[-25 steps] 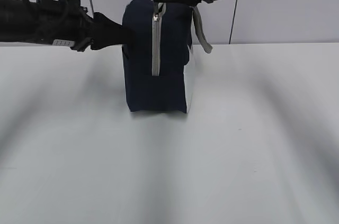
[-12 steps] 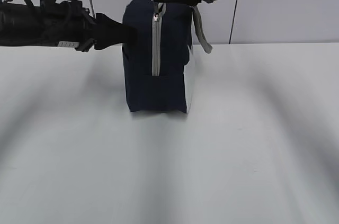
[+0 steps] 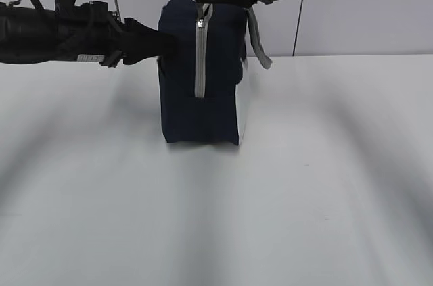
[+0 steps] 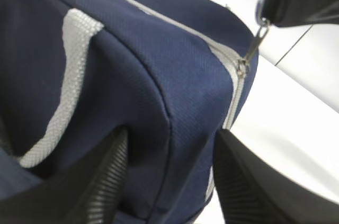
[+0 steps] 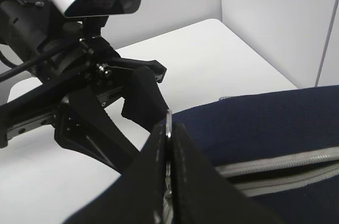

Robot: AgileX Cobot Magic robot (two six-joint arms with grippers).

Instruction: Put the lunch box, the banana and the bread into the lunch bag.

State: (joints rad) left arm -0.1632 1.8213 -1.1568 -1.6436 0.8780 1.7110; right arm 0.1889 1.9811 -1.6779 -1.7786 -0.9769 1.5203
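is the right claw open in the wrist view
No, the right claw is shut, its fingers pinched together on the ring pull above the lunch bag.

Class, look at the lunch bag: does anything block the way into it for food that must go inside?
Yes: the grey zipper looks closed down the lunch bag, with the right gripper pinching its ring pull at the top.

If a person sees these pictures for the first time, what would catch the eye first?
First, the navy lunch bag standing upright in the middle of the white table, zipped up the front. Next, the two black arms meeting at it: the left gripper stands part open around the bag's upper corner, and the right gripper pinches the metal ring pull at the top.
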